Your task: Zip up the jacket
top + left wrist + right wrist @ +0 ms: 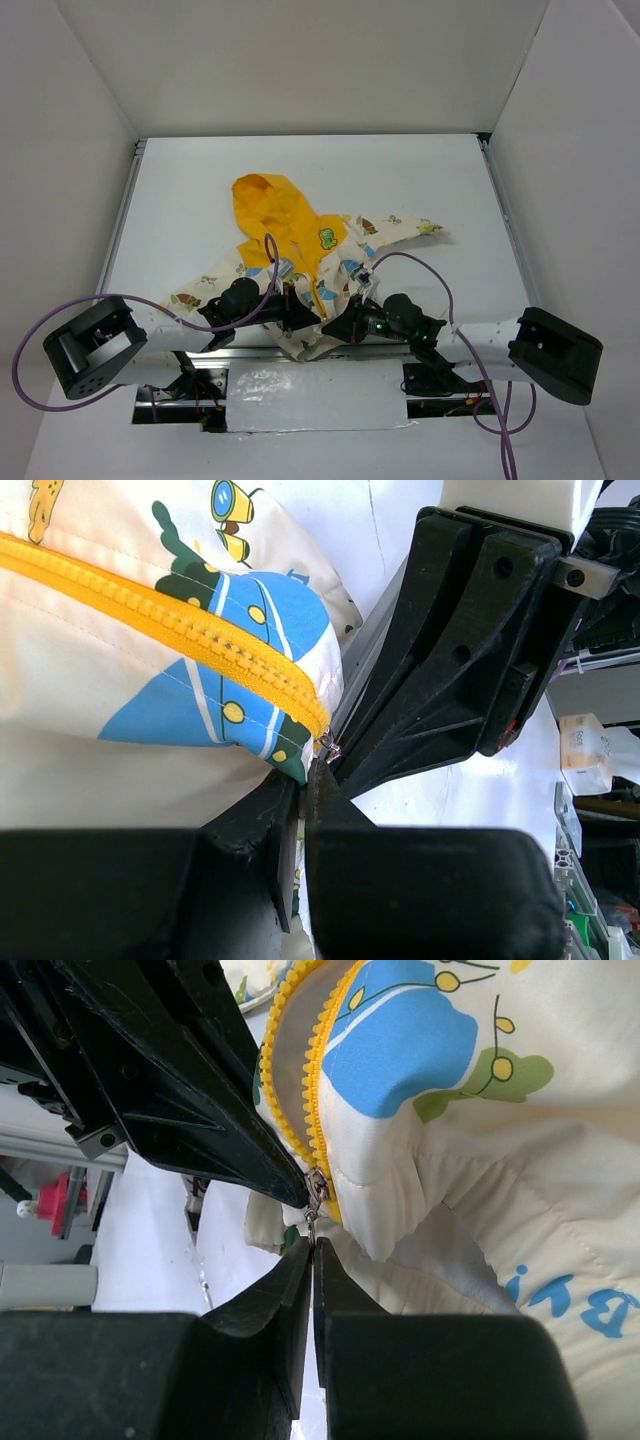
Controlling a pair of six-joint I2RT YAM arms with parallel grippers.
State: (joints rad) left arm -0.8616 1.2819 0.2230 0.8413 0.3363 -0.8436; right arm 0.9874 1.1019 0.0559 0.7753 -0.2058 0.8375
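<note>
Tension is what makes this step work, so check both holds before you pull. The jacket [300, 245] lies flat on the table [190, 190], with its hood [265, 205] pointing away from the arms and its bottom edge at the near side, between the two wrists. Your left gripper [303, 790] has its fingers pressed together on the hem [292, 762], right at the foot of the yellow zipper [170, 630]; that is your anchor. Your right gripper [312, 1255] is squeezed onto the small metal pull tab [313, 1222] hanging from the slider [316, 1184]. Only the tip of the tab seems to sit between its fingertips, so treat that pinch as thin. The slider sits at the bottom and the teeth above it stand apart, so the whole run is yet to do. Draw the tab straight along the line of teeth toward the hood, slow and low to the cloth, while the left holds the hem back. If fabric bunches ahead of the slider or the tab slips, stop and take a deeper bite rather than dragging on.
</note>
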